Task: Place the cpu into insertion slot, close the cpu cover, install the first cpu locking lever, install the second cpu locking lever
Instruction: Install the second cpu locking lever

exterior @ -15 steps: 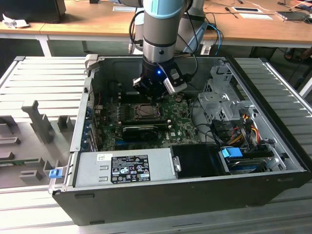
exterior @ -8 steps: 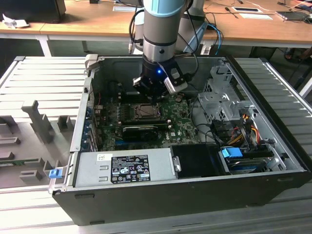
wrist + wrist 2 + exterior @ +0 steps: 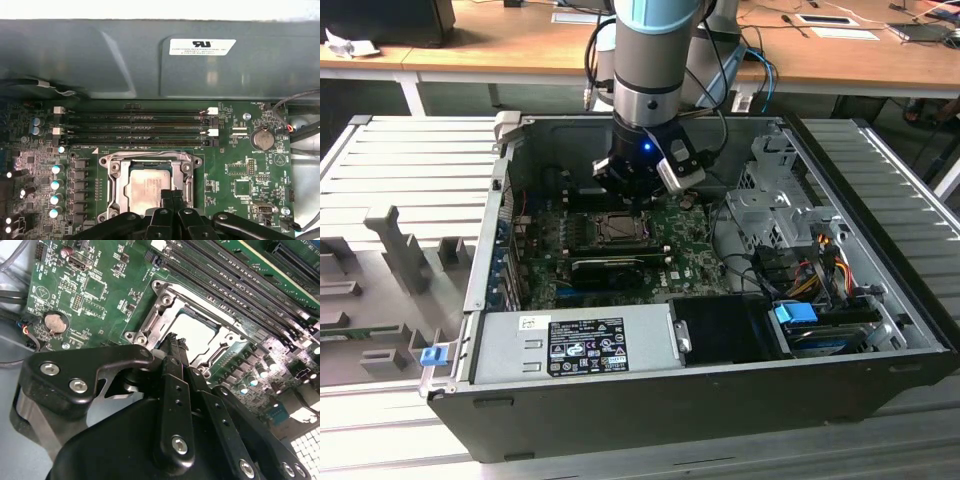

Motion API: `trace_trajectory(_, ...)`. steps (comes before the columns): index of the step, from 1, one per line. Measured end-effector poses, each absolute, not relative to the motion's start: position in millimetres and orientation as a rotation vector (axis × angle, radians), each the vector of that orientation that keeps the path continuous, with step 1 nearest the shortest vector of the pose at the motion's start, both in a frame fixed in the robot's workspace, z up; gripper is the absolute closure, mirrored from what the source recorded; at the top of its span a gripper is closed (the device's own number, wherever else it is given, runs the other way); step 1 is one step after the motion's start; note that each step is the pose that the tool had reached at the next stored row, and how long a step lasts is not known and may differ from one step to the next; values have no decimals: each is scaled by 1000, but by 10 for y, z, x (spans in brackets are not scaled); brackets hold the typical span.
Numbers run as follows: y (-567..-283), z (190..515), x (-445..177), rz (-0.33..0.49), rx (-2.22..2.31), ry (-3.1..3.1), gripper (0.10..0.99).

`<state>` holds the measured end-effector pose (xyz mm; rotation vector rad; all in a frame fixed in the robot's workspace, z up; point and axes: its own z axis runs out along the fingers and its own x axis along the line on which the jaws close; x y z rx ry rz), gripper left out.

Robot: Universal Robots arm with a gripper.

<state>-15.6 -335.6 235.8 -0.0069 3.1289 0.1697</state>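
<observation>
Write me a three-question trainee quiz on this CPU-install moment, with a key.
1. True or false: the tool holds the cpu up in the air above the computer case.
2. Which thing is the tool's tip nearest to? A) the coin cell battery B) the cpu cover C) the power supply
3. In the exterior view, what colour is the light on the arm's wrist?

Key: 1 false, the cpu lies flat on the motherboard, inside the cover's frame. 2 B. 3 blue.
</observation>
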Motion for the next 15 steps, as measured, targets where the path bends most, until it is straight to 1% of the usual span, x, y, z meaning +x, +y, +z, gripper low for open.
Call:
trace_trajectory(8, -3411, 2359, -156, 170, -7, 3129, 980)
trace_trajectory(15, -3593, 2348, -157, 170, -7, 3129, 980)
